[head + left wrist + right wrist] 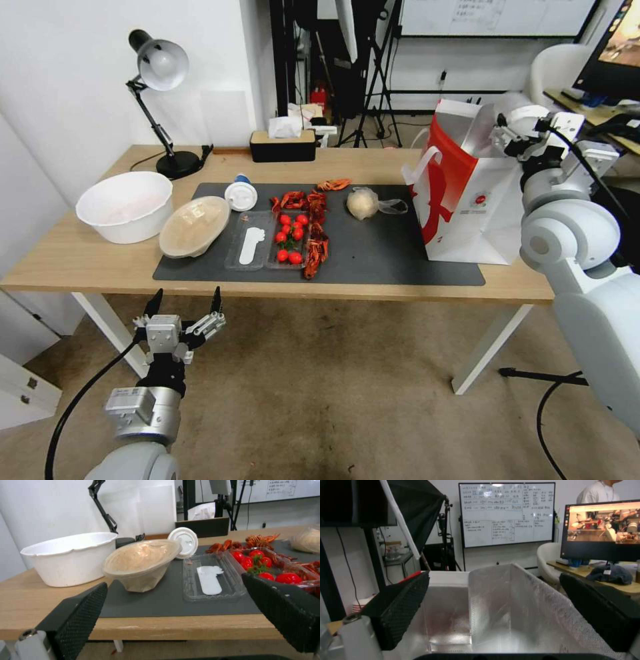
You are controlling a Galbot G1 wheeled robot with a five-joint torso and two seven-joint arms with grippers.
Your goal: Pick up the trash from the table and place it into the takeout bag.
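1. Our left gripper (185, 301) sits in the lower left of the head view, in front of the near table edge and higher than the top. Its two black fingers are spread wide and hold nothing.
2. In the left wrist view the same gripper (180, 605) points at the round beige bowl (140, 562), which is tipped on its side on the dark mat (156, 602).
3. Our right gripper (493, 605) is up over the open mouth of the takeout bag (506, 610). Its fingers are wide apart and empty. We see the shiny silver inside of the bag between them.
4. In the head view the takeout bag (467, 200) stands upright at the right end of the table (80, 257), partly on the mat.
5. The plastic-wrapped beige ball (363, 203) lies on the mat just left of the bag.
6. The small white-lidded cup (241, 195) lies on its side, touching the beige bowl (195, 227) at its upper right.
7. A clear tray (267, 243) with red tomatoes (290, 237) sits in the middle of the mat, with red crayfish shells (315, 227) beside it.
8. A big white bowl (125, 207) sits on the wood at the left, near a desk lamp (160, 100).
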